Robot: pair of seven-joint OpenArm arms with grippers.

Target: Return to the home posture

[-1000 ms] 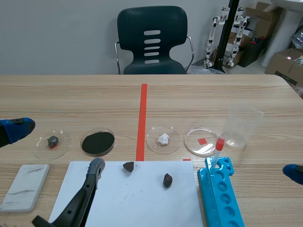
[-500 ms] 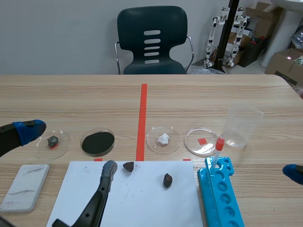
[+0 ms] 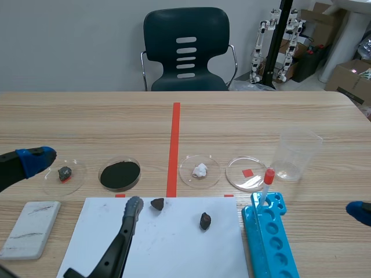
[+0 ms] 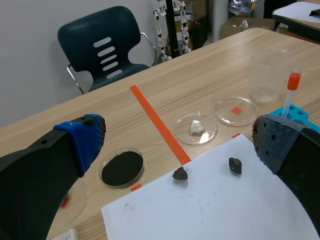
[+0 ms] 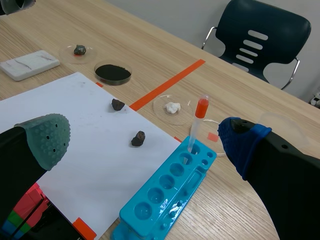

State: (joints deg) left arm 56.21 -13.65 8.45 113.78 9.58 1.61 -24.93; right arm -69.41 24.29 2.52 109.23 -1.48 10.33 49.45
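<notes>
White paper sheet (image 3: 174, 243) on the desk (image 3: 261, 116): left gripper (image 4: 176, 142) hangs spread and empty over its left part; right gripper (image 5: 145, 140), spread too, is off its right edge. Homing seems nearly done; next, settle both arms.

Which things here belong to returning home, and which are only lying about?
Belong: left tool, right tool, both open.
Lying about: white paper, two stones, black powder dish, beaker, blue rack, capped tube, white slab.

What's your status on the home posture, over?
Left gripper open, empty. Right gripper open, empty. White sheet with dark stones and blue rack with red-capped tube lie below; nothing touches either gripper.
</notes>
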